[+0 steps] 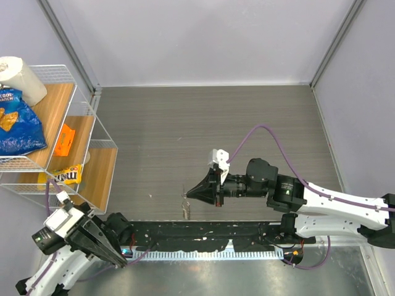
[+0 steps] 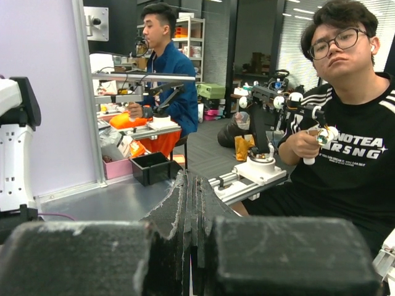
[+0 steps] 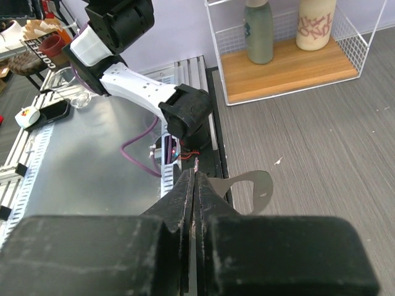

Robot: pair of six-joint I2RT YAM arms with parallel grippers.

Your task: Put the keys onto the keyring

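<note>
Item: keyring [image 1: 185, 208], above table [image 1: 259, 111] at 6 o'clock, held in the right gripper [image 1: 190, 192] tips. Right gripper fingers pressed together. Left gripper [image 1: 119, 257] likewise closed, empty, at 7 o'clock.

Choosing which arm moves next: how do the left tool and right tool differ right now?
The left tool sits tucked at the near left edge; the right tool reaches out over the wood-grain table. The left tool faces away from the table; the right tool points left across it. A grey looped strap shows in the right tool's tips, nothing by the left tool. Both are shut.
</note>
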